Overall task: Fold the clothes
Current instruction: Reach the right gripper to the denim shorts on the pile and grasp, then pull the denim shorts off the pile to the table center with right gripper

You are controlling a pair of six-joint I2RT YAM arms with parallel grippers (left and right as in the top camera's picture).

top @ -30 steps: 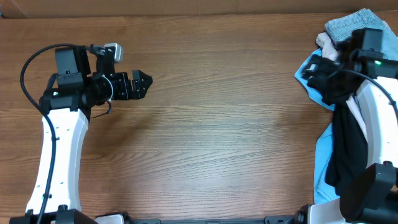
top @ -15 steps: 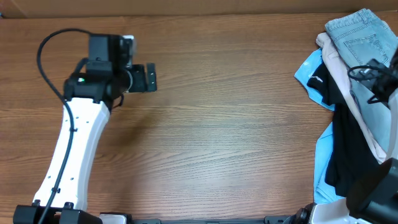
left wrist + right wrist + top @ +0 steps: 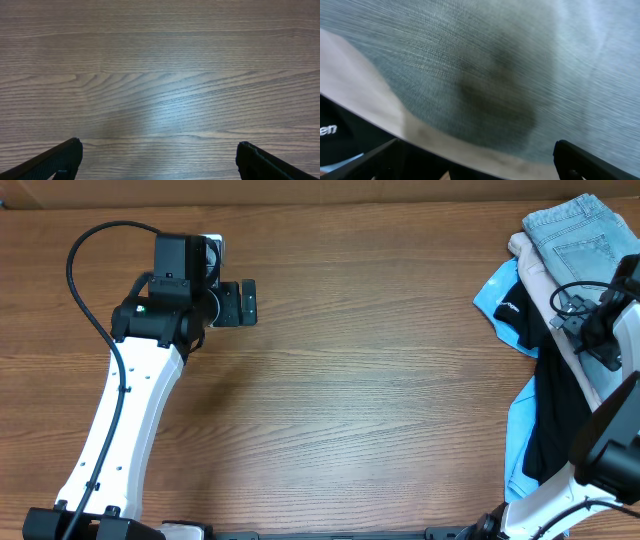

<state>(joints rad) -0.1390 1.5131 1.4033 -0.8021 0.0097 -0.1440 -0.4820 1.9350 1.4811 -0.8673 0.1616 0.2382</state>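
The light-blue denim shorts [image 3: 578, 232] lie crumpled on top of a pile of clothes at the table's far right corner. In the right wrist view the denim [image 3: 495, 60] fills most of the frame. My right gripper [image 3: 479, 162] is open and empty, hovering close over the shorts near their edge. In the overhead view the right arm's gripper, wrist [image 3: 612, 328] and forearm show, at the right edge. My left gripper [image 3: 246, 302] is open and empty over bare wood at the far left; its wrist view [image 3: 159, 159] shows only wood between the fingers.
Under the shorts lie beige trousers [image 3: 545, 280], a black shirt [image 3: 552, 400] and a sky-blue shirt [image 3: 500, 298], hanging toward the front right edge. Beige cloth [image 3: 365, 85] and black cloth [image 3: 340, 132] show under the right gripper. The wooden table [image 3: 370, 380] spans the view.
The right arm moved from over the pile's left side to the right edge, uncovering the shorts. The left arm swung and its gripper shifted slightly right.
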